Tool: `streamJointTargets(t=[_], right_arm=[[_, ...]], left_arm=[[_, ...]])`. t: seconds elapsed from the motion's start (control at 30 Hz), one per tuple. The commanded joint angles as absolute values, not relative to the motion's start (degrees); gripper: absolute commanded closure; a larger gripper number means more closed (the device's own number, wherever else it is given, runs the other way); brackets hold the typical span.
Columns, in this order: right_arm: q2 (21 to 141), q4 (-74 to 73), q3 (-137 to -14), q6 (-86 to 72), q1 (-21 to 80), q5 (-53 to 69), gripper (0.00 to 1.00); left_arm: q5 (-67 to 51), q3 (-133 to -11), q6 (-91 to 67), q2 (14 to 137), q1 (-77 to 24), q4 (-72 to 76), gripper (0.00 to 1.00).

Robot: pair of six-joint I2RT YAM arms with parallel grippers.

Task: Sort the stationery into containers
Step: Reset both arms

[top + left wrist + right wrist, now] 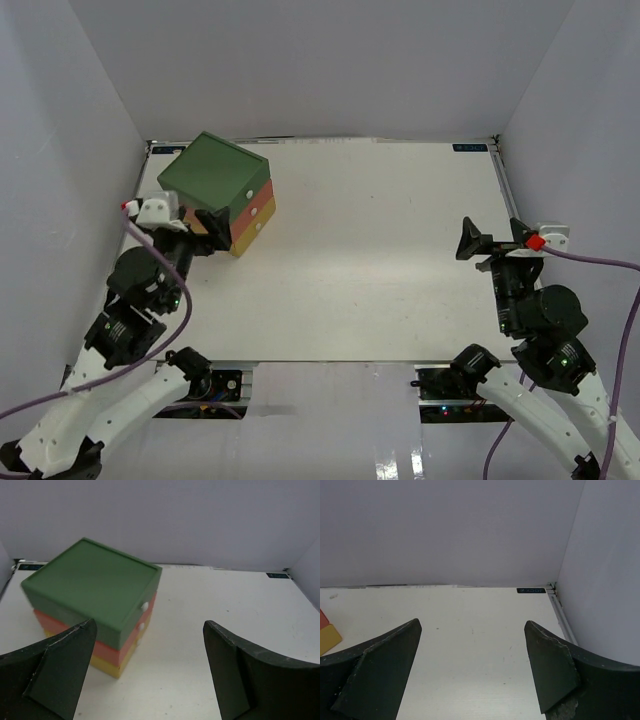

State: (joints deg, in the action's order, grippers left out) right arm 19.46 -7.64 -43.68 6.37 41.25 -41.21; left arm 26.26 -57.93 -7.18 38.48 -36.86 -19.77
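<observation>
The chest of drawers [215, 175] stands at the far left of the table, green layer on top, orange-red in the middle, yellow at the bottom. All three drawers are closed, with white knobs [248, 193] on the front. It also shows in the left wrist view [92, 587], and its yellow corner [327, 637] shows in the right wrist view. No pens or markers are in view. My left gripper [200, 228] [150, 624] is open and empty, just in front of the chest. My right gripper [490, 240] [472, 624] is open and empty at the right side.
White walls close in the white table [380, 260] on the left, back and right. A metal rail [505, 190] runs along the right edge. Purple cables [600, 262] trail from both wrists.
</observation>
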Motion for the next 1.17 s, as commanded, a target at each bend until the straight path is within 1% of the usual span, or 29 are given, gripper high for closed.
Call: streamJointTargets(t=[0.0,0.03,0.17,0.27,0.4,0.63,1.13], right_arm=[[16.4,-8.6,-43.1,11.1,41.1,-44.5,0.1],[15.3,-8.6,-42.8,11.8,41.2,-44.7,0.1],[13.4,-8.6,-41.1,12.7,41.1,-44.1,0.1],[12.3,-8.6,-39.2,12.4,41.1,-44.3,0.1],[11.7,-8.4,-37.5,11.4,41.1,-44.3,0.1],[13.2,-8.4,-37.0,10.3,41.1,-44.0,0.1],[14.1,-7.5,-35.7,9.7,41.1,-44.6,0.1]], left_arm=[[36.0,-52.4,-8.4,30.6,-36.6,-26.3,0.02],[36.8,-50.0,-9.7,26.4,-36.6,-27.1,0.02],[38.5,-45.1,-11.8,18.8,-36.6,-29.4,0.02],[40.2,-42.5,-14.6,14.1,-36.6,-30.8,0.02],[40.1,-38.6,-14.1,9.5,-36.6,-28.1,0.02],[40.5,-34.2,-16.0,9.6,-36.6,-27.5,0.02],[41.0,-32.8,-15.8,8.2,-36.6,-25.7,0.02]])
